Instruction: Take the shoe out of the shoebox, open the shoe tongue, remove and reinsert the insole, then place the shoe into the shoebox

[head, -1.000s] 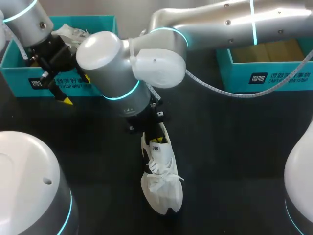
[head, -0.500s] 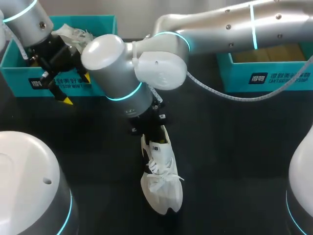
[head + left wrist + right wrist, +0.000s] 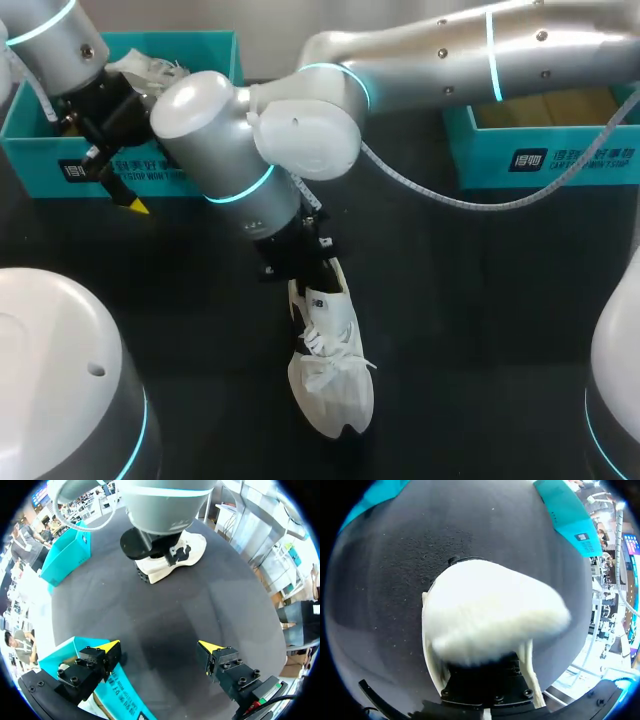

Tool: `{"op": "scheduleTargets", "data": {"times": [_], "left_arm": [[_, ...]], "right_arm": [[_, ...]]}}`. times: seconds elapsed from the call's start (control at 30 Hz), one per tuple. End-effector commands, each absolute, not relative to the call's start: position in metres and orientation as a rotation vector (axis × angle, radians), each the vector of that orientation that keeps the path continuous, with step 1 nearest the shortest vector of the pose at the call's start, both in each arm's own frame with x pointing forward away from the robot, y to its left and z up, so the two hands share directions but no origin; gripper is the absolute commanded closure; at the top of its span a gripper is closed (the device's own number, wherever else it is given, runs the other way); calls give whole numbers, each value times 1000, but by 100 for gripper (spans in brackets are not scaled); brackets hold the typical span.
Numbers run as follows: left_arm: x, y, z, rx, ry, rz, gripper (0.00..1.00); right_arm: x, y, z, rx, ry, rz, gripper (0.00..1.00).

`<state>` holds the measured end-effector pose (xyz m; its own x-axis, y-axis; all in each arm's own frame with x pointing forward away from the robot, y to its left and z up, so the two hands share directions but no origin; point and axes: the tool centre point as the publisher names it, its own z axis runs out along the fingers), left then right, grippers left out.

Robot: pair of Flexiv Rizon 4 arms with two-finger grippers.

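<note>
At the far left, the left claw (image 3: 159, 646) hangs spread and empty just beside the left shoebox (image 3: 40, 150). In the middle of the surface (image 3: 480, 330) the shoe (image 3: 332, 375) stands out of its box, so the first step looks done. The right claw (image 3: 303, 265) is sunk in the shoe's heel opening; clamped or not, I cannot tell. Tongue or insole work seems underway, and boxing is left. The shoe's long axis runs far to near, toe nearest and slightly rightward.
</note>
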<state>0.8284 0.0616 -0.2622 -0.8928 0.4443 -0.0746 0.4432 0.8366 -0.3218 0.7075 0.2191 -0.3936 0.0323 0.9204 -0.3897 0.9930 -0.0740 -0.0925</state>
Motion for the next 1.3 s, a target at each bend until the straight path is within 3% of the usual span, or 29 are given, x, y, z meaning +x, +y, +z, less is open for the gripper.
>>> {"op": "scheduleTargets", "data": {"times": [0.03,0.3,0.87,1.3], "left_arm": [[829,62,-262,-727,-3007,522,0],[829,62,-262,-727,-3007,522,0],[829,62,-262,-727,-3007,522,0],[829,62,-262,-727,-3007,522,0]], "right_arm": [[705,216,-404,2323,1700,-471,100],[701,226,-357,2243,1619,-478,100],[692,216,-406,2335,1658,-549,100],[696,235,-371,2365,1751,-442,100]]}}
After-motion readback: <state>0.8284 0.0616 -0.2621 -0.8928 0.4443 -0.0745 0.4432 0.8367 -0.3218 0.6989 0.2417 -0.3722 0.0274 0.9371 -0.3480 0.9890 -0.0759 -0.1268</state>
